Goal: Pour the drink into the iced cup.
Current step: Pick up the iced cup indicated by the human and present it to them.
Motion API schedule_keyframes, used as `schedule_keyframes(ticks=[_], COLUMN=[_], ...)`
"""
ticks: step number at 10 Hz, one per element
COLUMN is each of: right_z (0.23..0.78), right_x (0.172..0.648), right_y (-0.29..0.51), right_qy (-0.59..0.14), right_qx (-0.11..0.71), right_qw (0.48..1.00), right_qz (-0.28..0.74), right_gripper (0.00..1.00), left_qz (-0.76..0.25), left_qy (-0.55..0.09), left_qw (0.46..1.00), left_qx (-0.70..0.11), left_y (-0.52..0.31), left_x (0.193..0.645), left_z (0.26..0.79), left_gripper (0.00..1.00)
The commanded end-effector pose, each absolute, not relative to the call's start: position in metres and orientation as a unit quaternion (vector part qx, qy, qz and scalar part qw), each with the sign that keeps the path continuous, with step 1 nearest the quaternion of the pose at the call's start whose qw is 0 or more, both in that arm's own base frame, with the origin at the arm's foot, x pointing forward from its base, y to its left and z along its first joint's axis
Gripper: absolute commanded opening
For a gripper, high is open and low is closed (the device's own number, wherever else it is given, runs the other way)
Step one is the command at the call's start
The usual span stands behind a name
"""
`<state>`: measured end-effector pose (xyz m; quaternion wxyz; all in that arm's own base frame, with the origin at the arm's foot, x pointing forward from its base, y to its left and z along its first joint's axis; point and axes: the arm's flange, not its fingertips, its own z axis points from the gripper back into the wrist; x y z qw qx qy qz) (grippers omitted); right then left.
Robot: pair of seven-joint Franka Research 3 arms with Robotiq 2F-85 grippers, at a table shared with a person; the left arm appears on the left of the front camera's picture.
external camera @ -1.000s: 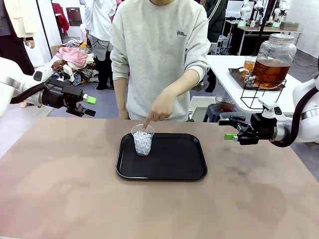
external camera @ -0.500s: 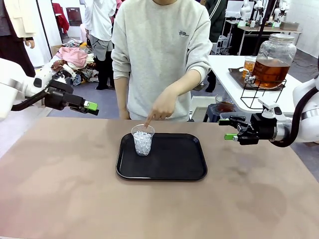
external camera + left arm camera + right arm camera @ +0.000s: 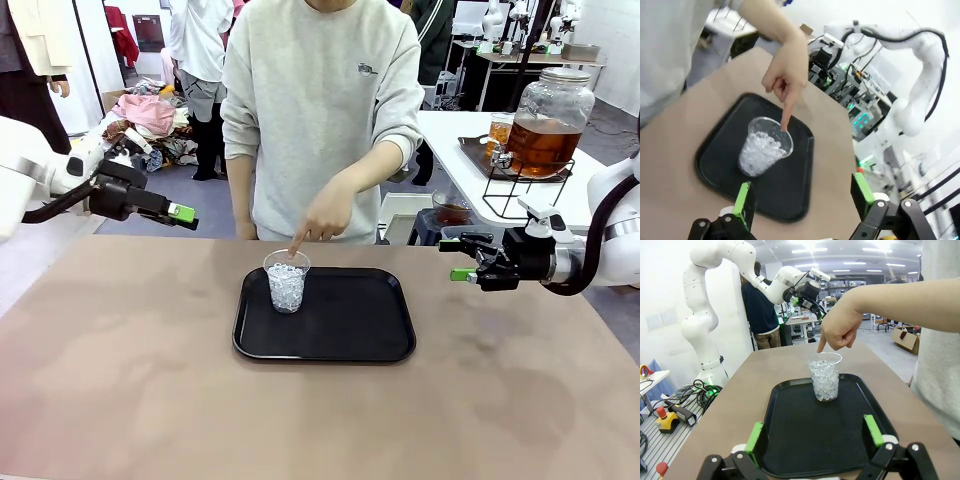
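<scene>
Left pincer (image 3: 185, 216) and right pincer (image 3: 455, 259) both spread, empty, aloft either side of the iced cup (image 3: 287, 284).

Iced cups: one iced cup (image 3: 287, 281), clear, at 10 o'clock on the tray.
Trays: one black tray (image 3: 345, 330) on the brown table (image 3: 120, 360).
Jars: one glass jar (image 3: 553, 100), at 2 o'clock from the tray, holding the amber drink (image 3: 540, 148).
Grippers: two, the left gripper (image 3: 186, 216) at 10 o'clock from the tray and the right gripper (image 3: 449, 259) at 3 o'clock.
Hands: one hand (image 3: 322, 220), with one finger extended at the cup's rim.
</scene>
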<state>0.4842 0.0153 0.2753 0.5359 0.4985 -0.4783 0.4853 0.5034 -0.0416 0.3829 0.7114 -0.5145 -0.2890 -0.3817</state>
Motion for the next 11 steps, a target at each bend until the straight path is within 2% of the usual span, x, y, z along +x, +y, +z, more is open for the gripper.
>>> schedule_keyframes(ticks=[1,3,6,8,11], right_z=[0.277,0.277,0.277,0.277,0.277], right_x=[0.485,0.485,0.485,0.485,0.485], right_y=[0.016,0.016,0.016,0.016,0.016], right_qy=[-0.479,-0.479,-0.479,-0.479,-0.479], right_qx=[0.496,0.496,0.496,0.496,0.496], right_qw=[0.535,0.535,0.535,0.535,0.535], right_qz=[0.488,0.488,0.488,0.488,0.488], right_gripper=[1.0,1.0,1.0,1.0,1.0], left_qz=[-0.465,-0.522,-0.532,-0.521,-0.531], left_qy=[-0.385,-0.445,-0.494,-0.507,-0.491], left_qw=[0.628,0.569,0.55,0.548,0.551], left_qx=[-0.492,-0.454,-0.413,-0.413,-0.417], left_y=[-0.048,-0.055,-0.069,-0.075,-0.07], left_x=[0.504,0.504,0.502,0.501,0.503], left_z=[0.363,0.341,0.309,0.294,0.298], left_gripper=[1.0,1.0,1.0,1.0,1.0])
